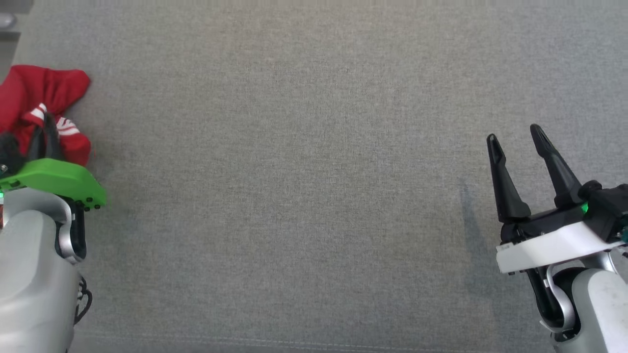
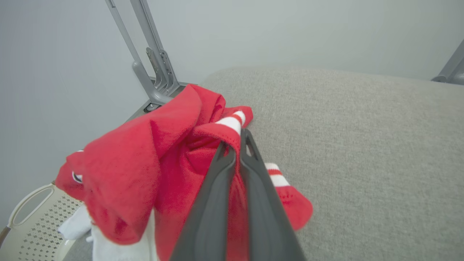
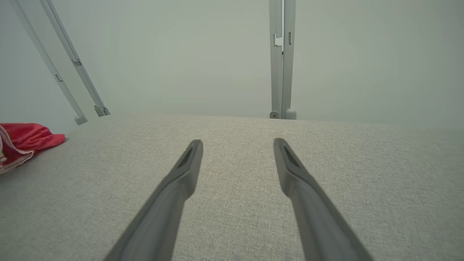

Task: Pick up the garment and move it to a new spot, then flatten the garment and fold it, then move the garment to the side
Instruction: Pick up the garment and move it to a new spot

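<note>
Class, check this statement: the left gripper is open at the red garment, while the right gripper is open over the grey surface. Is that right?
Not quite. The left gripper is not open: it is shut on a fold of the red garment, as the left wrist view shows. The rest holds: the right gripper is open over the grey surface.

**Left arm** point(image 1: 29, 274): pale grey forearm, near left corner of the head view; green wrist cover point(image 1: 54, 179) just beyond it.

**Left tool** point(image 2: 238, 143): two long dark fingers point(image 2: 217, 203) pressed together along their length, pointing far, tips pinched on a fold of the red garment point(image 2: 145, 170).

**Right arm** point(image 1: 598, 309): pale grey forearm, near right corner; white wrist cover point(image 1: 544, 247), black mount above.

**Right tool** point(image 1: 514, 135): two dark fingers spread wide apart, pointing far, leaning slightly left.
</note>
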